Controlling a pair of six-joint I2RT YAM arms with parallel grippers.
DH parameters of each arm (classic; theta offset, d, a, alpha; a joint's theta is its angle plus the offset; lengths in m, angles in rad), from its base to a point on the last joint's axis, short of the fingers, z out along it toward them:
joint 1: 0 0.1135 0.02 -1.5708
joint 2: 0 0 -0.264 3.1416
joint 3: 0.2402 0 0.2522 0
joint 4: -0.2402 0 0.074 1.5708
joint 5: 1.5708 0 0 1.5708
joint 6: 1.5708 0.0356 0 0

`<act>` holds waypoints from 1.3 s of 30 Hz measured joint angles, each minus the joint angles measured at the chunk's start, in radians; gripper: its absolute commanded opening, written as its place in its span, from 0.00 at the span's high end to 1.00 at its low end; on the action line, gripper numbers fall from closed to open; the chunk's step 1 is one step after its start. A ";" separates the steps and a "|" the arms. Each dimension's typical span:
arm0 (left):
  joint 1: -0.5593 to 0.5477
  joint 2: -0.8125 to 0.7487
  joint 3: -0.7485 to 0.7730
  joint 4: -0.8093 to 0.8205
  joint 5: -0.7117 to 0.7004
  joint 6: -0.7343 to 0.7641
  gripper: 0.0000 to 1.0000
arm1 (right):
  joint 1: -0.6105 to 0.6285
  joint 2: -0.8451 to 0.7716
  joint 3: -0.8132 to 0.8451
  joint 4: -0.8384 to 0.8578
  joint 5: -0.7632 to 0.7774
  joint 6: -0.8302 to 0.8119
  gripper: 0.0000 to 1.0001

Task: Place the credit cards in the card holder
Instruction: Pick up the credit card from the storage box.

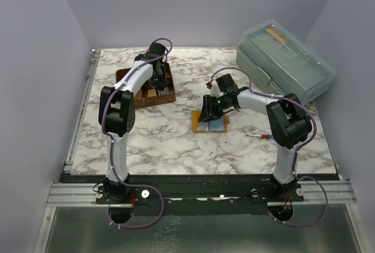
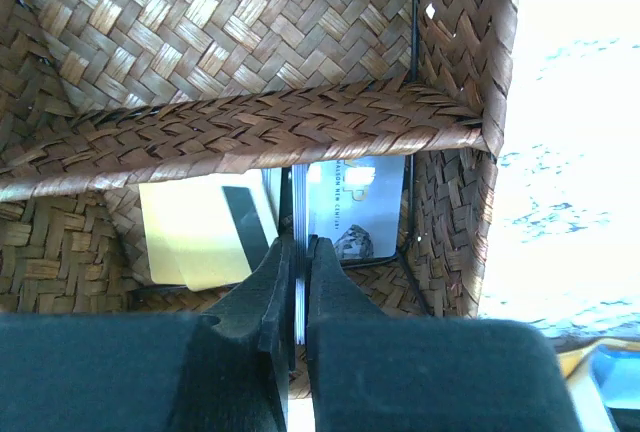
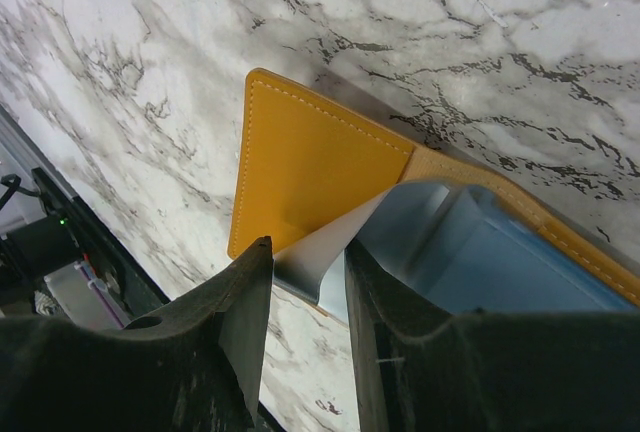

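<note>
Surface: marble tabletop (image 1: 170, 147), lilac walls (image 1: 205, 7).
Around: clear plastic box (image 1: 293, 68) upper right.
Our L gripper (image 2: 298, 252): clamped on thin pale card (image 2: 298, 207) in brown woven basket (image 2: 250, 122).
Our R gripper (image 3: 308, 292): fingers apart over orange-tan leather wallet (image 3: 300, 172), centre.

A woven divider (image 2: 250, 127) of the basket (image 2: 450, 212) hides the far ends of the credit cards (image 2: 200, 227), while the left gripper (image 2: 298, 244) covers their near edges; print on the pale blue card (image 2: 355, 207) is only partly readable. The card holder (image 3: 300, 167) runs off the right wrist view's edge, partly behind the right gripper (image 3: 307, 252). A thin red-and-blue object (image 1: 259, 136) cannot be identified.
</note>
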 measured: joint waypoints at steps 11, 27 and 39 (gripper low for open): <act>-0.058 -0.001 0.001 -0.013 -0.124 -0.013 1.00 | 0.000 0.000 -0.005 0.000 0.000 0.000 0.62; -0.045 -0.031 0.148 -0.123 -0.085 -0.006 1.00 | 0.000 0.000 -0.011 0.000 0.000 0.000 0.62; -0.035 0.017 0.176 -0.143 -0.069 0.023 1.00 | 0.000 0.000 -0.011 -0.001 0.000 0.000 0.62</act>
